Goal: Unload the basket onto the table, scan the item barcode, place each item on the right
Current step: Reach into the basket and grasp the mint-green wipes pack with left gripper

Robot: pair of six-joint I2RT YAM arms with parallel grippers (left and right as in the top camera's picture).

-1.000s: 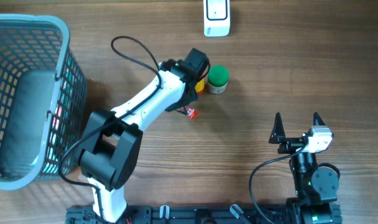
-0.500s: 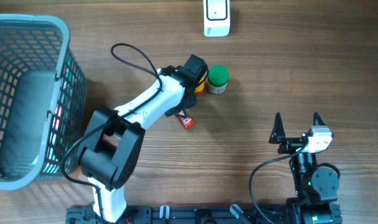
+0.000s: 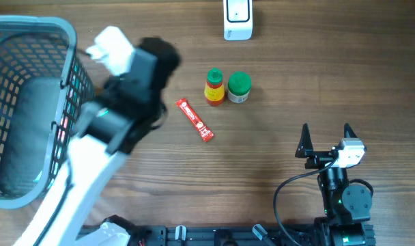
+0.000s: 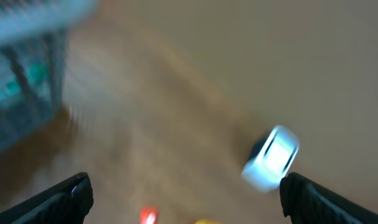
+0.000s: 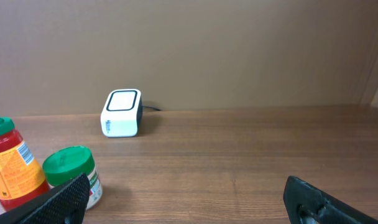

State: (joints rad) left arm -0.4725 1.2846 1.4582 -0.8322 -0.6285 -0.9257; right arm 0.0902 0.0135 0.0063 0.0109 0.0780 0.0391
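Two arms share one wooden counter (image 3: 317, 75); what is the largest fixture on it? (Senior)

A grey mesh basket (image 3: 76, 89) at the left edge. It looks empty. (Field)

And the arms? (Senior)

The left arm (image 3: 84, 164) looms large and blurred in the overhead view, just beside the basket. Its wrist view shows the left end effector (image 4: 186, 190) spread wide, with nothing between the fingers. The right end effector (image 3: 325, 133) sits at the near right of the counter, likewise spread wide and empty, well apart from every item. (Field)

The scanner? (Senior)

The scanner (image 3: 237, 19) is a white unit at the far edge, well apart from both end effectors. (Field)

The goods? (Senior)

A red sauce bottle (image 3: 214, 87) with a green cap and a green-lidded jar (image 3: 239, 87) stand upright mid-counter, just beside each other. The red packet (image 3: 194, 119) lies flat and slantwise on the counter, near the bottle on its left and not touching it. Neither end effector touches the packet. Its print is too small to read. (Field)
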